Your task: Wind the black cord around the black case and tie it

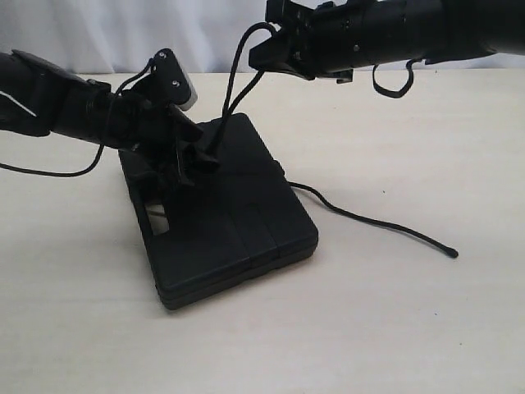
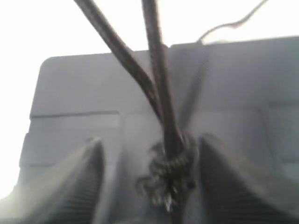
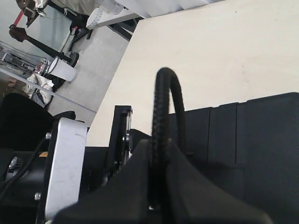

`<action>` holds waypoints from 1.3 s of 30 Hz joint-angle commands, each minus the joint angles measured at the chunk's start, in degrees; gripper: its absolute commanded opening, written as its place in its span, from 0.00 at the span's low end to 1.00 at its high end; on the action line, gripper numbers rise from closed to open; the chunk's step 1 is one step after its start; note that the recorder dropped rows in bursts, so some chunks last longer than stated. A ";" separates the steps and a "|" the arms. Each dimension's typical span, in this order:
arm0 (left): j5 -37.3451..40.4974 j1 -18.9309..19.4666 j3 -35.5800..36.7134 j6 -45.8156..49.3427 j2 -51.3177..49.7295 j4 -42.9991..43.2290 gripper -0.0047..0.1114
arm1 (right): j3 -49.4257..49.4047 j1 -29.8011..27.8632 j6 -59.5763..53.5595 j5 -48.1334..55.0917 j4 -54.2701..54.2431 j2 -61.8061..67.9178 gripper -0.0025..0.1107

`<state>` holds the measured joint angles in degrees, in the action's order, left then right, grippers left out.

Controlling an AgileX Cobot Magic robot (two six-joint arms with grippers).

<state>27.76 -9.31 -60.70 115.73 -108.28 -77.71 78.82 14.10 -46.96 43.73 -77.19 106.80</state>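
Observation:
The black case [image 1: 238, 222] lies flat on the table, handle slot toward the left arm. The black cord [image 1: 234, 74] rises in two strands from the case top to my right gripper [image 1: 264, 53], which hangs above the case's far edge. That gripper [image 3: 161, 156] is shut on the cord [image 3: 163, 102], which arches out of its tips. The cord's tail [image 1: 377, 223] trails right across the table to a small tip. My left gripper [image 1: 195, 158] sits low over the case [image 2: 84, 88], open [image 2: 152, 140], with the frayed knot [image 2: 169, 173] between its fingers, nearer one pad [image 2: 233, 182].
The pale wooden table [image 1: 410, 139] spreads round the case. A thin robot cable [image 1: 49, 172] hangs in a loop from the left arm. Past the table's edge in the right wrist view are the floor and a white cup-like stand [image 3: 63, 70].

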 commanded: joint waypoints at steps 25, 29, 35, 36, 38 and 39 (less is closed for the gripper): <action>2.00 -0.11 -0.09 7.06 -4.59 -10.03 0.04 | 0.42 -0.10 4.37 -0.16 3.96 -0.49 0.09; 2.00 -0.11 -0.09 7.06 -4.59 -10.03 0.04 | 0.42 -0.10 7.98 -0.78 7.55 -0.49 0.23; 2.23 -0.11 -0.09 7.06 -4.59 -10.03 0.04 | 0.42 -0.23 10.41 -0.47 10.93 -0.59 0.53; 2.23 -0.11 -0.09 7.06 -4.59 -10.03 0.04 | 0.42 -0.37 10.65 -0.34 12.14 -0.71 0.58; 2.23 -0.11 -0.09 7.06 -4.59 -10.03 0.04 | 0.42 -1.23 12.23 0.06 15.07 -1.33 0.63; 2.23 -0.11 -0.09 7.06 -4.59 -10.03 0.04 | 0.42 -2.18 13.57 0.58 17.40 -1.74 0.65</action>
<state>29.48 -9.31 -60.70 121.03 -113.00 -87.00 78.82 13.69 -35.57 43.35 -64.25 106.52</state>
